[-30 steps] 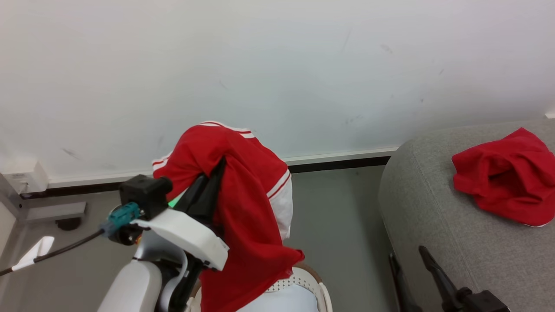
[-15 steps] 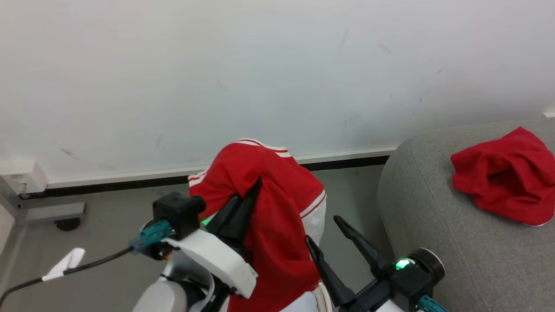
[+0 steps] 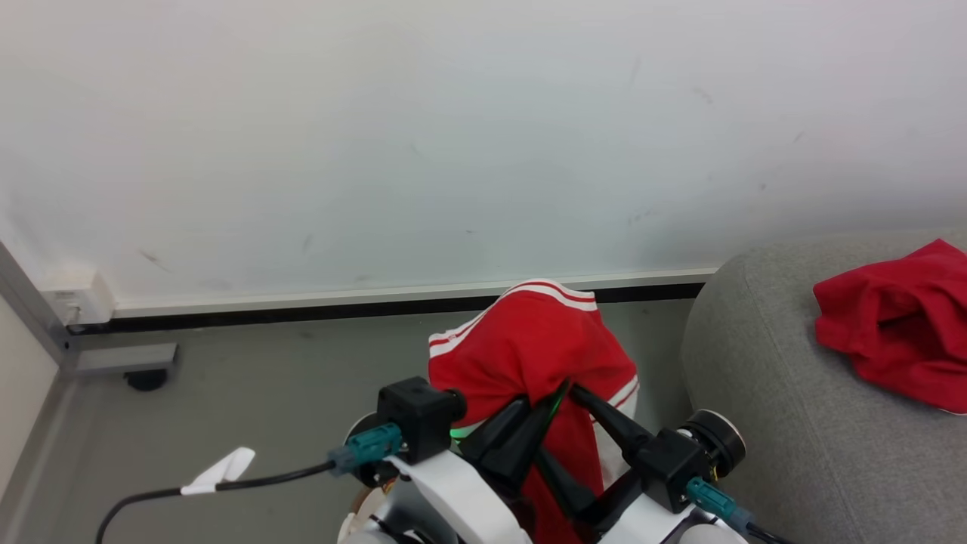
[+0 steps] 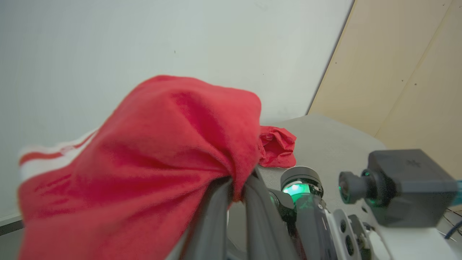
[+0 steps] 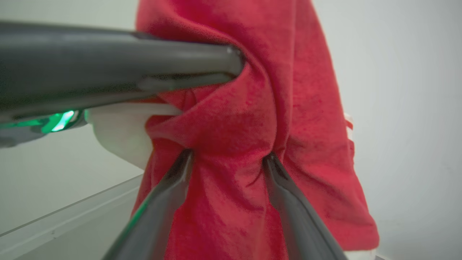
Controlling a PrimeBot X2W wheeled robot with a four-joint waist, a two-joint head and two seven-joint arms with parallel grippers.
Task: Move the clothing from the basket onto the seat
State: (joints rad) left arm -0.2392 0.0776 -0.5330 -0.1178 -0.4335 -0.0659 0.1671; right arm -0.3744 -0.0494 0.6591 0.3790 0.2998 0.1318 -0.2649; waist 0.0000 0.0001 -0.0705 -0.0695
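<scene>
A red garment (image 3: 529,347) with white-striped cuffs hangs bunched over my left gripper (image 3: 545,400), which is shut on a fold of it (image 4: 236,184). My right gripper (image 3: 559,423) is open right beside it. Its two fingers are spread and press into the hanging cloth (image 5: 231,187) just below the left fingers (image 5: 202,61). Another red garment (image 3: 899,325) lies crumpled on the grey sofa (image 3: 755,423) at the right. The basket is hidden below my arms.
A white wall with a dark baseboard (image 3: 302,310) runs behind, above grey floor. A grey bracket on a wheel (image 3: 128,363) sits at the left by the wall. A black cable with a white tag (image 3: 219,468) trails from my left wrist.
The left gripper has carried the garment rightward and lower, towards the sofa. The right gripper has come up from the lower right and now straddles the cloth. The camera has shifted slightly.
</scene>
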